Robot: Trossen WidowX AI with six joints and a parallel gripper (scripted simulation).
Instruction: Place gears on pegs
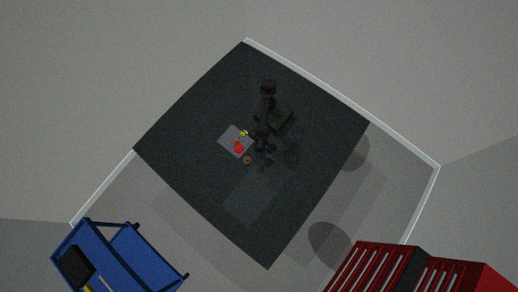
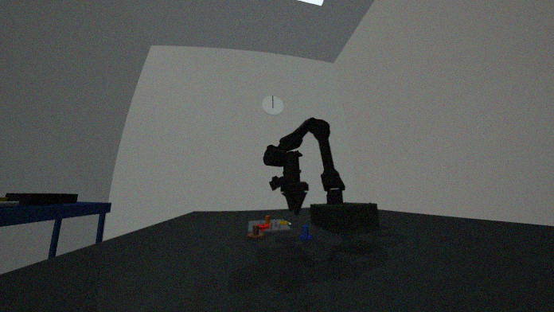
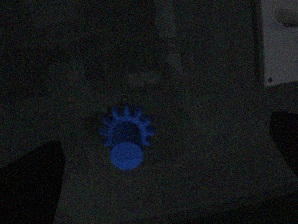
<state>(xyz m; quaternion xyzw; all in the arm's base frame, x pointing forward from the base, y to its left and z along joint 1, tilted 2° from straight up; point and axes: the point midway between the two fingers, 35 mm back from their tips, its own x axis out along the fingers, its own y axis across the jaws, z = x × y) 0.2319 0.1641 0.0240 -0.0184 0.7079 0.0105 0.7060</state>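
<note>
"What's furthest left from above?"

"A blue cart (image 1: 139,253) (image 2: 79,209), off the worktop (image 1: 186,130) (image 2: 179,263) (image 3: 210,165). Then comes the grey board (image 1: 225,139) (image 3: 280,55)."

"And on the board?"

"An orange gear (image 1: 237,141) (image 2: 267,220) stands just beside the red gear (image 1: 236,150) (image 2: 263,227); I can't tell whether it sits fully flat. The yellow gear (image 1: 242,134) (image 2: 283,223) is near the board's far edge."

"Further right?"

"A brown gear (image 1: 247,160) (image 2: 255,234) on the worktop, just off the board."

"Then the fingers (image 1: 272,148) (image 2: 295,204)?"

"Spread wide, with nothing pinched. They hang above the blue gear (image 1: 266,147) (image 2: 306,235) (image 3: 126,155), which stands upright on the worktop, its knob showing between them in the wrist view."

"And last?"

"Red drawer cabinets (image 1: 480,273), well apart from the board, at lower right."
</note>
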